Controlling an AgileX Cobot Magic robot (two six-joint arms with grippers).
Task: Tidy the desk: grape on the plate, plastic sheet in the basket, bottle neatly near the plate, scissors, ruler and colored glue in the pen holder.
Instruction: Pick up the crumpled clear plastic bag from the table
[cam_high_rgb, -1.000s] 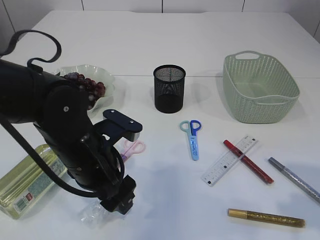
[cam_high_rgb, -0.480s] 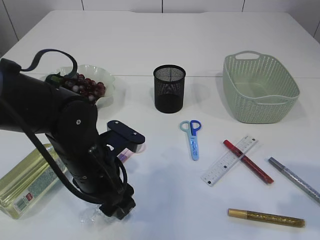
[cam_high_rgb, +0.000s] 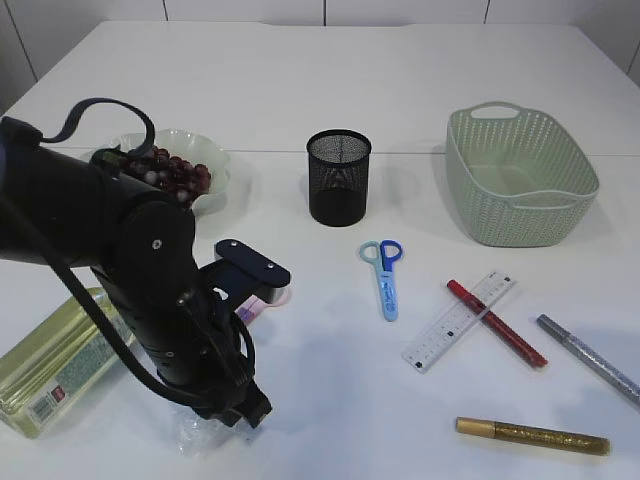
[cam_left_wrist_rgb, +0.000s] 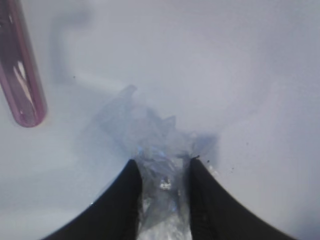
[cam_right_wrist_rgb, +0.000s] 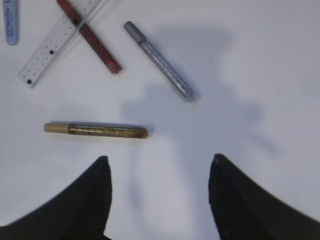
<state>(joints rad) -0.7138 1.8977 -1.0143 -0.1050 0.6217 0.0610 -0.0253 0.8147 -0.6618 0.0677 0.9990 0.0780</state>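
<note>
My left gripper is low at the table's front left, shut on the crumpled clear plastic sheet. In the left wrist view the sheet sits between the jaws. Pink scissors lie beside it. Grapes lie on the pale plate. The green bottle lies on its side at the left. My right gripper is open and empty above a gold glue pen.
The black mesh pen holder stands mid-table and the green basket at the right. Blue scissors, a ruler, and red, silver and gold glue pens lie at the front right.
My left arm has lowered its gripper onto the plastic sheet at the front left. The other objects have not moved.
</note>
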